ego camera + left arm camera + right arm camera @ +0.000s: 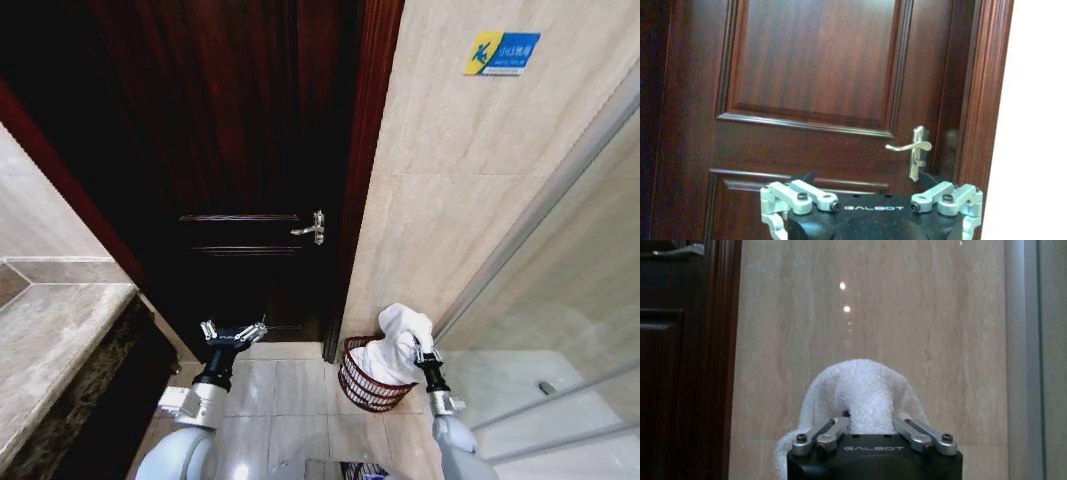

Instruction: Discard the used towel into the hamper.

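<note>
Here, a dark wooden door (230,150) takes up most of the head view, shut in its frame, with a beige tiled wall (450,180) to its right and a glass panel (590,330) further right. A stone counter (50,350) runs along the left edge. On the pale floor (290,390), at the foot of the wall just right of the door frame, stands the hamper (372,385), a reddish-brown wire basket. A white towel (398,345) bulges up out of it, its lower folds inside the basket and its top well above the rim. The right gripper (428,352) is at the towel's right side, fingers pinching a fold of it; the right wrist view shows the cloth humped between them. The left gripper (233,333) hangs in front of the door, fingers spread and holding nothing. A silver handle (311,228) sits on the door's right side, and a small blue-and-yellow sign (501,53) is high on the wall.
</note>
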Robot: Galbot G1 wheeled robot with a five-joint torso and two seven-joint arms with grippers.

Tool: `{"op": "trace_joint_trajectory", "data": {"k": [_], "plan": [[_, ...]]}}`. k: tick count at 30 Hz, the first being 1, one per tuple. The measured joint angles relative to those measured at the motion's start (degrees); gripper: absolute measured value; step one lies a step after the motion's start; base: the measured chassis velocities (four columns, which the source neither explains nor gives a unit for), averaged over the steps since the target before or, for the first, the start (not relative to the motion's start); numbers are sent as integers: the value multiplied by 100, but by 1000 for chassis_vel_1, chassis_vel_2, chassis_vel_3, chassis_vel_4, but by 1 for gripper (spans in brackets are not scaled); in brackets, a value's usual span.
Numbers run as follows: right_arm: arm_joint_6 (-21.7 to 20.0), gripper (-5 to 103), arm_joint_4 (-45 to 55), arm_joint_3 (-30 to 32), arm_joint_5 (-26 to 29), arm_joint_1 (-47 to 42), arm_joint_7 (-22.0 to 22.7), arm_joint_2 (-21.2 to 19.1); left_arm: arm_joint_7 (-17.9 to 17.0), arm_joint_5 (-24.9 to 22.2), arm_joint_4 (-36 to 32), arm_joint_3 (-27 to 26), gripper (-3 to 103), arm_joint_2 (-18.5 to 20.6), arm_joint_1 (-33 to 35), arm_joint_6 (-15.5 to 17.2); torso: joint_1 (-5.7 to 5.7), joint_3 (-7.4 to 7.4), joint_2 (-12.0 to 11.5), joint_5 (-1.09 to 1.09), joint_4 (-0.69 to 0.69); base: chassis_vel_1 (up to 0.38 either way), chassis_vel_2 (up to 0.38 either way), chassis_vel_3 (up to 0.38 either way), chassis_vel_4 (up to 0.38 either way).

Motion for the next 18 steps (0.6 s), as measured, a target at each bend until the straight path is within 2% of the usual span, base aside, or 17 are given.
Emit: {"op": "trace_joint_trajectory", "data": {"k": [18], "plan": [[0, 16, -1349, -150, 216, 594, -209, 248, 0, 0, 0, 0, 100, 0, 0, 0, 0, 0, 0, 0, 0, 0, 0, 0, 0]]}}
